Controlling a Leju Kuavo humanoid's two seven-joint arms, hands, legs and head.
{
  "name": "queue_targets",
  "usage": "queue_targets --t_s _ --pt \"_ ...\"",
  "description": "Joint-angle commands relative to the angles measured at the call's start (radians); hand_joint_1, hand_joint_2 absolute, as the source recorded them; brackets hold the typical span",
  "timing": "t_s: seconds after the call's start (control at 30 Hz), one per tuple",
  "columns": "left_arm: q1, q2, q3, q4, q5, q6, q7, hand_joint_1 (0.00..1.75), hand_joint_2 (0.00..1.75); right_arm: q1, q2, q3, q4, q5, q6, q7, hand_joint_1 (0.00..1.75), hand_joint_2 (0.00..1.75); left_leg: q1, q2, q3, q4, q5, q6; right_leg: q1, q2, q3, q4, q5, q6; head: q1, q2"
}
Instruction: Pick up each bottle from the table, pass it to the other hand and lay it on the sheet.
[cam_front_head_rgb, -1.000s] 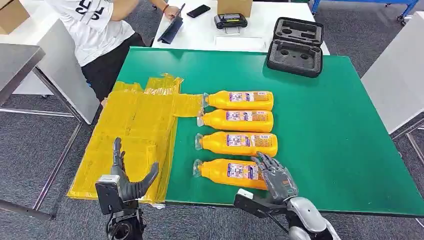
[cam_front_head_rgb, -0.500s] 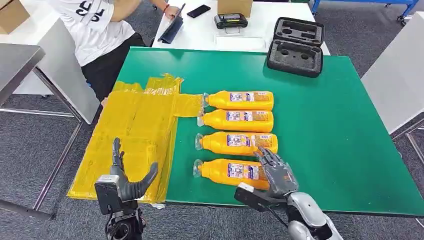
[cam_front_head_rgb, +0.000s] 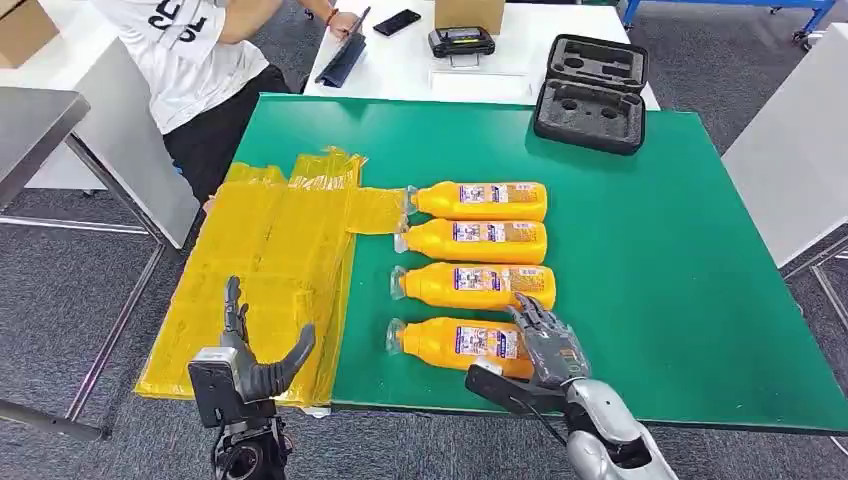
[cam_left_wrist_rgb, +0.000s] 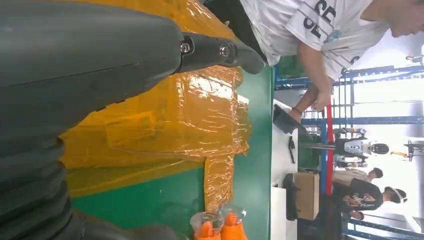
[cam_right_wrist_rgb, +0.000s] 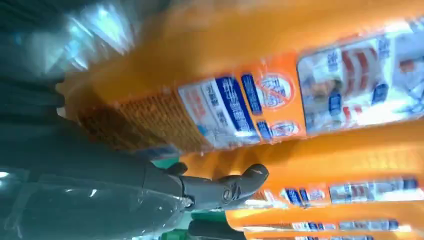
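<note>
The right hand (cam_front_head_rgb: 548, 345) has crept a little further left and forward over the last second, so its fingers now lie spread over the base end of the nearest bottle (cam_front_head_rgb: 455, 343). In the right wrist view the fingers reach past the far side of that bottle (cam_right_wrist_rgb: 240, 95), but no closed grasp shows: the hand is spread against it, not yet clamped. The bottle itself has not shifted; it lies on its side near the table's front edge, cap pointing left toward the sheet (cam_front_head_rgb: 270, 270).

Beyond it, 3 more bottles (cam_front_head_rgb: 478, 232) lie in a row running away from the robot, all caps left, none moved.

The left hand (cam_front_head_rgb: 250, 360) has held its place at the near left, over the near edge of the yellow sheet, fingers spread and empty, thumb out to the right, ready to receive.

My reading: the task stands at its 1st pick, with 0 bottles on the sheet. The small advance suggests the grasp is being set; next the fingers must wrap the body firmly, since the smooth round bottle could roll toward its neighbour.

At the far left a person (cam_front_head_rgb: 190, 60) sits by the table.
</note>
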Motion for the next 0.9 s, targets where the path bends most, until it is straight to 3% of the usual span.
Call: queue_targets --t_s 0.03,0.23,0.27,0.33,0.4,0.67,0.9 --pt "-0.022 0.006 0.009 0.045 0.005 -0.002 0.004 0.00 1.75 -0.066 0.041 0.017 0.181 0.001 0.026 -0.014 0.00 1.75 0.001 0.001 0.006 -0.002 -0.001 -0.001 0.001 0.001 0.006 -0.002 -0.001 -0.002 0.000 0.000" --pt "-0.020 0.007 0.011 0.044 0.006 -0.003 0.003 0.00 1.75 -0.065 0.039 0.019 0.180 -0.001 0.028 -0.016 0.02 1.75 0.001 0.001 0.007 -0.002 -0.001 -0.001 0.001 0.000 0.007 -0.002 -0.001 -0.002 0.000 0.000" --pt "-0.019 0.007 0.011 0.044 0.006 -0.003 0.003 0.00 1.75 -0.066 0.038 0.020 0.180 -0.001 0.029 -0.016 0.14 1.75 0.001 0.001 0.007 -0.001 -0.001 -0.001 0.001 0.000 0.006 -0.002 -0.001 -0.001 0.000 0.000" --pt "-0.015 0.007 0.012 0.044 0.007 -0.003 0.002 0.00 1.75 -0.065 0.034 0.031 0.181 0.001 0.034 -0.021 0.61 1.75 0.001 0.001 0.009 -0.002 -0.001 -0.001 0.001 0.001 0.008 -0.002 -0.001 -0.002 0.000 0.000" --pt "-0.013 0.008 0.013 0.045 0.009 -0.004 0.001 0.00 1.75 -0.061 0.034 0.032 0.181 0.001 0.033 -0.021 1.38 1.75 0.001 0.001 0.008 -0.002 -0.001 -0.001 0.001 0.000 0.007 -0.002 0.000 -0.001 0.000 0.000" --pt "-0.013 0.008 0.013 0.045 0.009 -0.004 0.001 0.00 1.75 -0.059 0.034 0.033 0.181 0.001 0.033 -0.021 1.34 1.75 0.001 0.001 0.010 -0.002 -0.001 -0.001 0.001 0.000 0.009 -0.002 -0.001 -0.002 0.000 0.000" --pt "-0.004 0.005 0.018 0.029 0.008 -0.001 0.000 0.00 1.75 -0.043 0.032 0.055 0.145 0.007 0.038 -0.021 1.59 1.75 0.001 0.000 0.010 -0.002 -0.001 -0.001 0.001 0.000 0.009 -0.002 -0.001 -0.002 0.000 0.000"
